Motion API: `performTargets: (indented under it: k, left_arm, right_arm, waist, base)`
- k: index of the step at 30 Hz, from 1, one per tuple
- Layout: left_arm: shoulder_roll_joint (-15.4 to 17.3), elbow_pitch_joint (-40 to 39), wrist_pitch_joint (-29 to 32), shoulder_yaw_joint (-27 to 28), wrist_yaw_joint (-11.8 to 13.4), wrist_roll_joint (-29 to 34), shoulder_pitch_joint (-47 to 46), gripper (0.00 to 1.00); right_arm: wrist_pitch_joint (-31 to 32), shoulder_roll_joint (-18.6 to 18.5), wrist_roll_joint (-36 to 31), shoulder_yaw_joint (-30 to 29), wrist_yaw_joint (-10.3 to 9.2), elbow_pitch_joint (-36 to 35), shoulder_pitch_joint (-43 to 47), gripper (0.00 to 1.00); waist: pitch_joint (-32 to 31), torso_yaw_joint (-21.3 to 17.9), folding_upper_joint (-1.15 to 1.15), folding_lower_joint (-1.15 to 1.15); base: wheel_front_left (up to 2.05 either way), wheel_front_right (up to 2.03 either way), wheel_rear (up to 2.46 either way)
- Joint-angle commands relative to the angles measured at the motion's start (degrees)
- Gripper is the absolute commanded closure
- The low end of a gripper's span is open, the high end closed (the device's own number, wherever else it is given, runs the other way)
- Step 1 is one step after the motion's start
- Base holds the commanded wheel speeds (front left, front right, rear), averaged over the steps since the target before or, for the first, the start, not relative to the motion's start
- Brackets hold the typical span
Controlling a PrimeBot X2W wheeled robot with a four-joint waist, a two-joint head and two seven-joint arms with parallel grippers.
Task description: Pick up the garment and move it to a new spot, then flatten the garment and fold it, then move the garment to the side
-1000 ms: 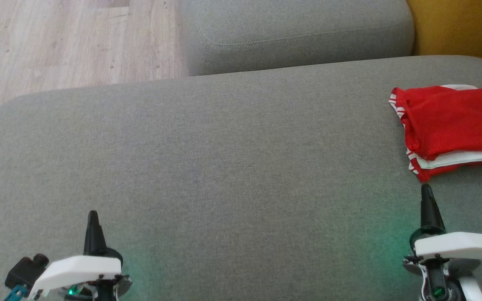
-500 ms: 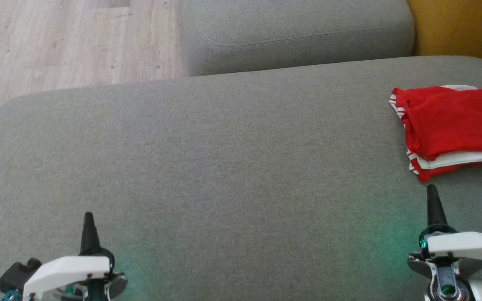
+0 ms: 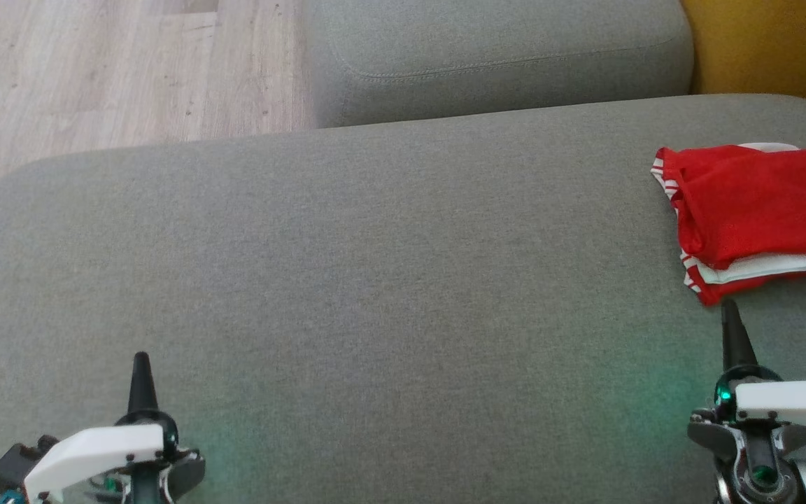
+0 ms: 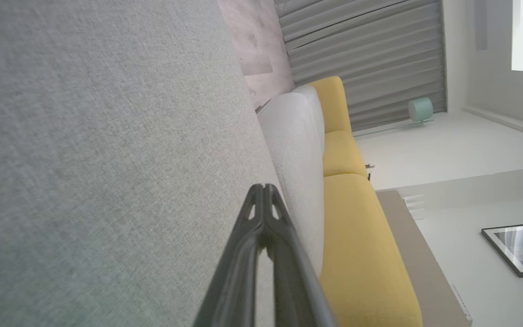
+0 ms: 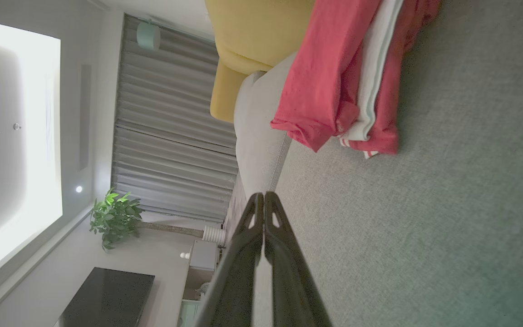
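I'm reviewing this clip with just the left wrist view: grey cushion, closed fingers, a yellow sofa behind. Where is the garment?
Observer: In the head view the red garment lies folded at the far right of the grey cushion.
Operator: Is the right arm holding it?
Observer: No. The right gripper is shut on nothing, with its tip close to the garment's near corner. In the right wrist view it looks clear of the cloth.
Operator: How does the fold look?
Observer: The right wrist view shows a white layer sandwiched between the red layers.
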Motion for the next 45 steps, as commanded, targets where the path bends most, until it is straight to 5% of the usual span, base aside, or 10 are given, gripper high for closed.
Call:
performTargets:
  k: [1, 26, 45]
  left_arm:
    - [0.32, -2.21, 0.49, 1.97, -0.51, -1.41, -3.2, 1.0]
    - [0.4, -3.31, 4.7, 5.05, -1.9, -15.14, -3.75, 1.0]
    - [0.4, -3.31, 4.7, 5.05, -1.9, -15.14, -3.75, 1.0]
  right_arm:
    - [0.46, -0.35, 1.84, 0.54, -0.03, -2.39, -2.82, 1.0]
    - [4.65, -0.36, 18.39, -1.44, -0.04, -3.4, -3.41, 1.0]
    - [4.69, -0.32, 18.35, -1.49, -0.04, -3.4, -3.41, 1.0]
  waist:
    - [0.0, 0.01, 0.0, 0.0]
    - [-0.08, 0.11, 0.0, 0.0]
    - [-0.08, 0.11, 0.0, 0.0]
  base:
    - [0.0, 0.0, 0.0]
    - [0.0, 0.0, 0.0]
    - [0.0, 0.0, 0.0]
